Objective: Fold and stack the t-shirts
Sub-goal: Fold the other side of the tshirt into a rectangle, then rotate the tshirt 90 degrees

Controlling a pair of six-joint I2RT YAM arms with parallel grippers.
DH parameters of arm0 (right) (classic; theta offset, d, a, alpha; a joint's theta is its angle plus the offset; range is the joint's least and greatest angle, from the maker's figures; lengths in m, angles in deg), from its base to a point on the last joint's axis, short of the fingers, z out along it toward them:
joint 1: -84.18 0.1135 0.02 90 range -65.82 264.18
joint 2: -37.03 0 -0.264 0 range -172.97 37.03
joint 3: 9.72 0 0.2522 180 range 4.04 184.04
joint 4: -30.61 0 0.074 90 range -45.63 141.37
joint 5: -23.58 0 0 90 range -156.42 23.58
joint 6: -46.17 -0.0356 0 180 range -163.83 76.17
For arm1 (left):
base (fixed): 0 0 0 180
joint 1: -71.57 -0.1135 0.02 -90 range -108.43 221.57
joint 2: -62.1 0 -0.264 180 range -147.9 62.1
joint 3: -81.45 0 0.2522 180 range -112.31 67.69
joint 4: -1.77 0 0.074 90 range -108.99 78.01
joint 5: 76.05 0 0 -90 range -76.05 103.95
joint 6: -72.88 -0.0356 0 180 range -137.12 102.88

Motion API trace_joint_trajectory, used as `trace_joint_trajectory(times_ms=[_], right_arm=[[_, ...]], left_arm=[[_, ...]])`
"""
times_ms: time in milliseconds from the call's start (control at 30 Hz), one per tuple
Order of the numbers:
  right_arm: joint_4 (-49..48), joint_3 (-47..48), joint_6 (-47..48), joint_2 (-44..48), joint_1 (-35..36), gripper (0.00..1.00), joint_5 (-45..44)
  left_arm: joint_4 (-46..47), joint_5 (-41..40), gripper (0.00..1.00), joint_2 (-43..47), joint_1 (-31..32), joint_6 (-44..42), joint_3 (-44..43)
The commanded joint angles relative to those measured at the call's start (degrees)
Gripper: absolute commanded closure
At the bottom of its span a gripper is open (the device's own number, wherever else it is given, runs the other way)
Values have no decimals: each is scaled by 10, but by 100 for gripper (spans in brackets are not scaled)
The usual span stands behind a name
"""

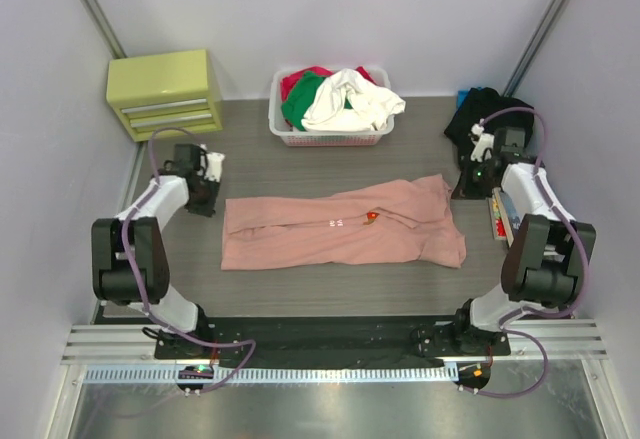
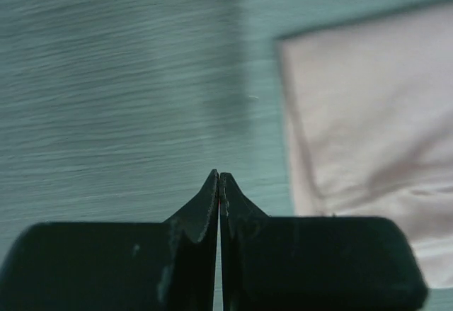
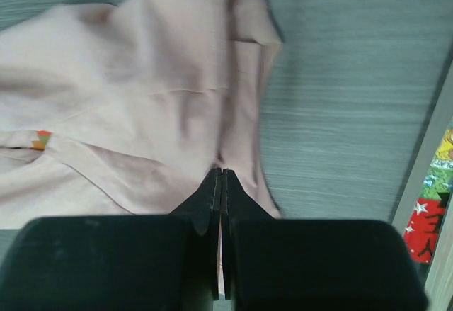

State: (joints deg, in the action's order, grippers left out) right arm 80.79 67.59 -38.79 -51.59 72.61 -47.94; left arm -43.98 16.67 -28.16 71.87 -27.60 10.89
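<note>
The salmon-pink t-shirt [image 1: 340, 229] lies folded lengthwise into a long band across the middle of the table, with a small print showing near its centre. The black t-shirt [image 1: 478, 111] is bunched at the back right. My left gripper [image 1: 207, 197] hangs shut just left of the pink band's left end. In the left wrist view its tips [image 2: 219, 176] are over bare table, with the pink t-shirt [image 2: 368, 127] off to the right. My right gripper [image 1: 468, 185] is shut at the band's right end; its tips [image 3: 221, 173] hover over the pink t-shirt's [image 3: 141, 112] edge, with no cloth visibly pinched.
A white basket [image 1: 330, 139] heaped with red, green and white clothes stands at the back centre. A yellow-green drawer box [image 1: 165, 94] sits at the back left. A colourful strip [image 1: 497, 221] lies along the right edge beside the right arm.
</note>
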Motion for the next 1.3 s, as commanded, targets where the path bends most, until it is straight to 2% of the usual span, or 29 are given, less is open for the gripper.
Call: trace_joint_trajectory(times_ms=[0,67,133,300,400,500,567,600,633,667,700,900,967,1000,1033,1133,1233,1267], right_arm=[[35,3,1,-36,-39,99,58],[37,-4,3,-35,-42,99,54],[37,-11,18,-4,-42,99,42],[59,-39,45,85,-40,99,10],[75,-42,53,96,-15,99,10],[55,-49,36,90,34,99,-9],[31,-55,21,83,83,99,-66],[20,-56,16,83,140,99,-98],[9,-59,12,83,168,99,-121],[-11,-60,9,82,184,99,-152],[-17,-58,11,79,197,99,-153],[-16,-19,18,36,190,99,-123],[-11,32,16,13,191,99,-119],[-2,59,20,-28,191,99,-110],[12,127,22,-50,191,99,-105],[64,254,28,-117,199,99,-107],[68,344,16,-158,212,99,-105],[78,371,15,-174,215,99,-99]], left_arm=[[-57,87,100,-54,-106,31,-64],[-66,112,100,-76,-127,28,-77],[-50,122,100,-62,-126,20,-56],[-38,135,100,46,-106,-26,-8],[-26,102,100,105,-47,-67,29],[-9,48,100,126,34,-62,51],[-12,31,100,115,73,-44,43],[-11,19,100,101,85,-38,35],[-5,1,100,94,107,-31,32],[4,-40,100,91,115,-25,31],[19,-47,100,88,120,-21,29],[10,-29,100,53,122,-6,-14],[-3,-30,100,12,126,-9,-78],[-13,-39,100,-7,134,-10,-108],[-46,-39,100,-31,137,-17,-180],[-82,-29,100,-104,137,-10,-275],[-109,19,100,-152,137,7,-391],[-133,32,100,-177,137,21,-483]])
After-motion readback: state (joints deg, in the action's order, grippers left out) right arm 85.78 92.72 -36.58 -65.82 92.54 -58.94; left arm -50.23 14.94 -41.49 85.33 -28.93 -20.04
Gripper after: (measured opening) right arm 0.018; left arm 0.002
